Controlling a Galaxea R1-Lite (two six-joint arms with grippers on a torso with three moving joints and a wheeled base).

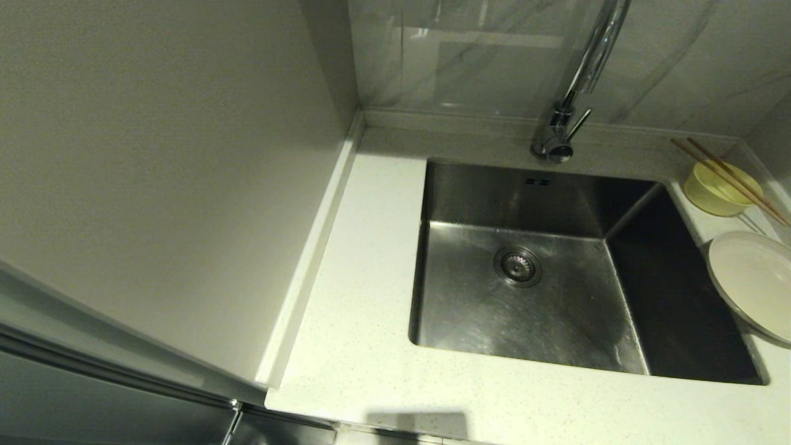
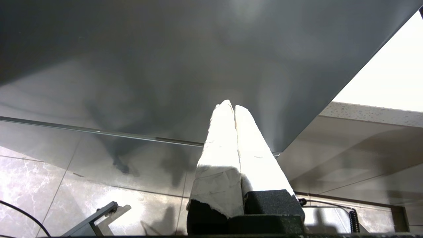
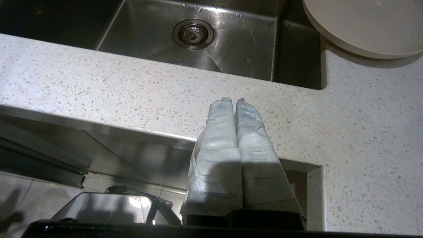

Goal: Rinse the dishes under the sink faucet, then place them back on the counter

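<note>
The pale yellow-green bowl (image 1: 720,188) stands on the counter (image 1: 364,296) to the right of the sink (image 1: 525,309), with the brown chopsticks (image 1: 729,179) lying across its rim. The off-white plate (image 1: 757,284) (image 3: 363,26) sits nearer, its edge overhanging the basin. The chrome faucet (image 1: 575,93) rises behind the sink; no water is running. Neither arm shows in the head view. My right gripper (image 3: 233,99) is shut and empty, just in front of the counter's front edge, below the plate. My left gripper (image 2: 231,105) is shut and empty, low beside a grey cabinet panel.
A tall grey panel (image 1: 154,154) walls off the counter's left side. The strainer drain (image 1: 518,266) (image 3: 192,33) sits mid-basin, and the basin floor looks wet. Below the counter are tiled floor (image 2: 49,185) and parts of the robot base.
</note>
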